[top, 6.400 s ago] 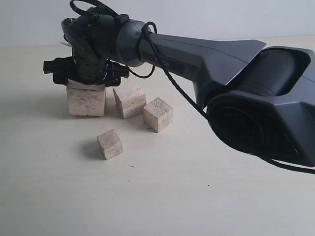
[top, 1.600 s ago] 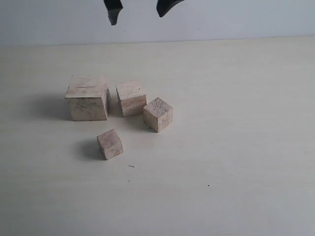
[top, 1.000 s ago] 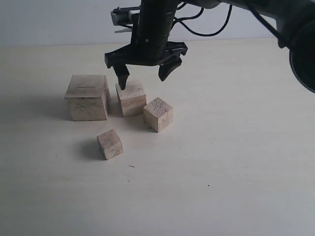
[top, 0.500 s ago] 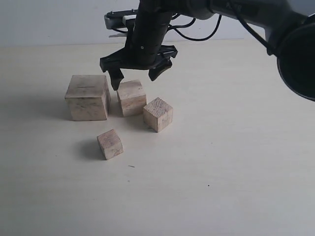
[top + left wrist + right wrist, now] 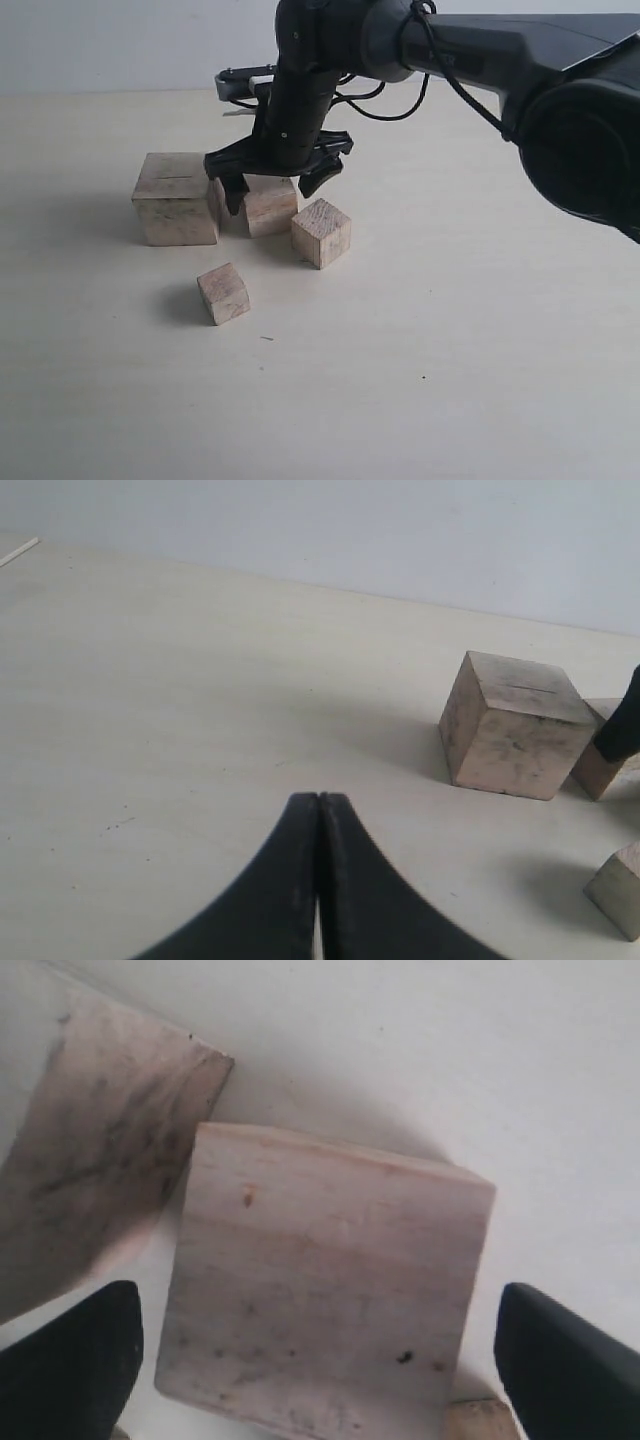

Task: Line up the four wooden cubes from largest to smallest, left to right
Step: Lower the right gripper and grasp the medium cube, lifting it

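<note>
1. Exterior view, far left: the largest cube (image 5: 178, 200) hasn't moved.
2. Just right of it, the right gripper (image 5: 270, 192) has dropped over the second cube (image 5: 268, 208), jaws spread either side and not pinching. A grab looks next.
3. That cube has no long axis and sits slightly skewed to the jaws.
4. The third cube (image 5: 321, 232) is to the right, the smallest cube (image 5: 224, 293) out front.
5. The left gripper (image 5: 319, 880) is pressed closed and empty.

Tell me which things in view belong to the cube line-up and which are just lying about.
Job: largest cube, second-largest cube, third cube, smallest cube, right gripper.
Lying about: nothing loose seen; only the table and the left gripper, shut.
</note>
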Tool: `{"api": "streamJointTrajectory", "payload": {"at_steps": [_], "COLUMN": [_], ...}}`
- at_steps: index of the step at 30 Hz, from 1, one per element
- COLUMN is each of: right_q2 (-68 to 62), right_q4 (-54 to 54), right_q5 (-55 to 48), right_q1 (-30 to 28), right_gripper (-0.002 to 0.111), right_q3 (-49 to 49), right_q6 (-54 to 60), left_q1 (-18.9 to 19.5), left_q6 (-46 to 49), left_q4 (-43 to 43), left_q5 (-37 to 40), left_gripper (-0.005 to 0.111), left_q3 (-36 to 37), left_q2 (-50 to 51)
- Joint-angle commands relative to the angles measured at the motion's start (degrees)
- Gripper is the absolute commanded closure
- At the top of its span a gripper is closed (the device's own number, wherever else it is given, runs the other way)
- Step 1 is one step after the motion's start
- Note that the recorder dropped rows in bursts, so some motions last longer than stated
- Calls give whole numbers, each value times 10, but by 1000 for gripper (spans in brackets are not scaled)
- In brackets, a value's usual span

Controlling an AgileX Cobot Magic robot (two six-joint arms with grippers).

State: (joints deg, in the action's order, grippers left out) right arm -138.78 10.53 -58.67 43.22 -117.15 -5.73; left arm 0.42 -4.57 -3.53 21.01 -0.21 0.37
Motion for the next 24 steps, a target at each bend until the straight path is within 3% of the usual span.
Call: {"api": "streamJointTrajectory", "payload": {"at_steps": [1,4,9,13,24], "right_q2": [-3,-1,5,8,53], "right_q4": [-2,-2,-6,-6,-1], "right_q5": [5,1,-22,-59,-74], "right_q1": [1,1,1,1,-4], "right_gripper": [22,32,79,108,108], "right_q3": [1,1,1,1,1], "right_q6": [2,2,25,57,264], "left_q1": [1,1,1,1,1], "left_q6": [2,2,2,2,2], "left_q4": [-3,-3,-3,-3,-3], "left_q5": [-4,-4,-4,-4,-4], "left_gripper": [107,107,107,107,107], "left_q3": [2,2,2,2,2], "left_q2": [-4,-4,-4,-4,-4]}}
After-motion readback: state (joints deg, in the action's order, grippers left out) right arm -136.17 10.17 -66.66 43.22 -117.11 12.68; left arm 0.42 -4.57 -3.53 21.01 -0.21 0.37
